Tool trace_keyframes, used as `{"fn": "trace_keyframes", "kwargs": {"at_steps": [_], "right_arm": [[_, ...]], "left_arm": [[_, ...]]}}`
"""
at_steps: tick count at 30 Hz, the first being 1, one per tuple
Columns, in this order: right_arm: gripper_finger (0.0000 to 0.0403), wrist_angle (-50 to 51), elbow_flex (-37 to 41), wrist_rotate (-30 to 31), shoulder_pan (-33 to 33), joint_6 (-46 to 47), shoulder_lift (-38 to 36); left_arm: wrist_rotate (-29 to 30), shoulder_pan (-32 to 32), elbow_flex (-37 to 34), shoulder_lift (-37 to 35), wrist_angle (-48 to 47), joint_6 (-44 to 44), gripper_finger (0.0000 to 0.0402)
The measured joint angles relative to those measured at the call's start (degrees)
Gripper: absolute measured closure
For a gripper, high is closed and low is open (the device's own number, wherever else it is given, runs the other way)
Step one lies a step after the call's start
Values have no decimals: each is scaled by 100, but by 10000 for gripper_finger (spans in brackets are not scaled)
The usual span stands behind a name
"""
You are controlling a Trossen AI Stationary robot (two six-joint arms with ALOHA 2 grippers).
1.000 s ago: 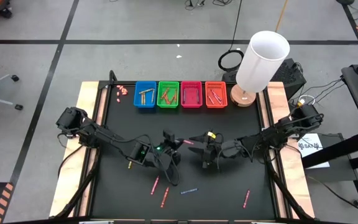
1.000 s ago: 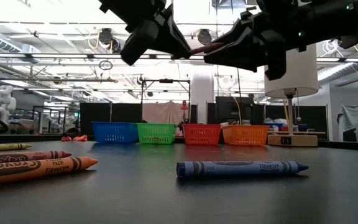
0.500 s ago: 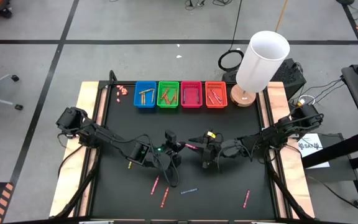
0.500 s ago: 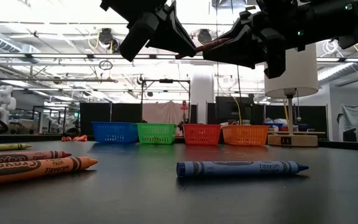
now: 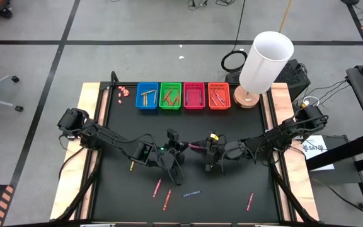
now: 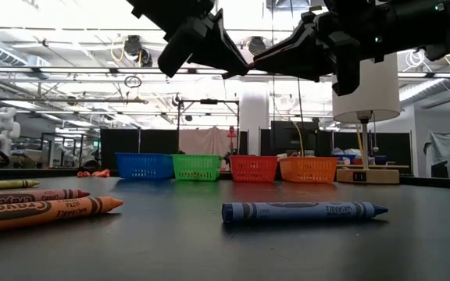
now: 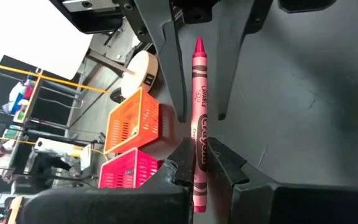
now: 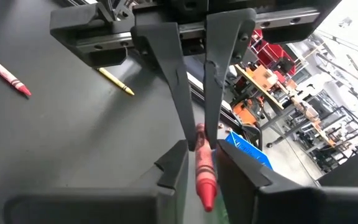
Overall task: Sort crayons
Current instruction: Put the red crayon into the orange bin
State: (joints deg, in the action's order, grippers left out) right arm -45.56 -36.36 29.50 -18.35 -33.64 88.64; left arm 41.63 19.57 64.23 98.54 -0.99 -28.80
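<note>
A pink-red crayon hangs in the air over the middle of the table. My left gripper is shut on it; in its wrist view the gripper shows with the crayon sticking out ahead. My right gripper faces it from the table's right. The right gripper's fingers stand on either side of the crayon's pointed half, with a narrow gap showing on each side. In the right wrist view the crayon lies between that gripper's own fingers. The low view hides the crayon behind the two meeting grippers. My left gripper pinches the crayon's lower half, toward its flat end, between its two fingers. The fingers come about level from the table's left and lie along the crayon. The pointed end sticks out past them toward the right gripper, clear of the table.
Blue, green, pink and orange baskets line the far edge beside a white lamp. Loose crayons lie near the front: yellow, red, blue, pink.
My right gripper's fingers have drawn in around the crayon's pointed half. My left gripper has rolled a little. The stretch of crayon that showed between the two grippers in the low view is now covered by them. My left arm has moved a little toward the right gripper; my right arm has about kept its place.
</note>
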Motion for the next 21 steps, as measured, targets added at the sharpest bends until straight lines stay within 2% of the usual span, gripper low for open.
{"fn": "trace_keyframes", "kwargs": {"at_steps": [10,15,18,21], "right_arm": [[388,19,0,0,0,-1,0],[395,60,0,0,0,-1,-1],[394,77,0,-2,0,1,-2],[394,105,0,-4,0,-1,-2]], "left_arm": [[-5,0,0,2,-9,0,383],[-3,0,0,2,-11,4,379],[-3,0,0,2,-7,2,353],[5,0,0,2,21,52,311]]}}
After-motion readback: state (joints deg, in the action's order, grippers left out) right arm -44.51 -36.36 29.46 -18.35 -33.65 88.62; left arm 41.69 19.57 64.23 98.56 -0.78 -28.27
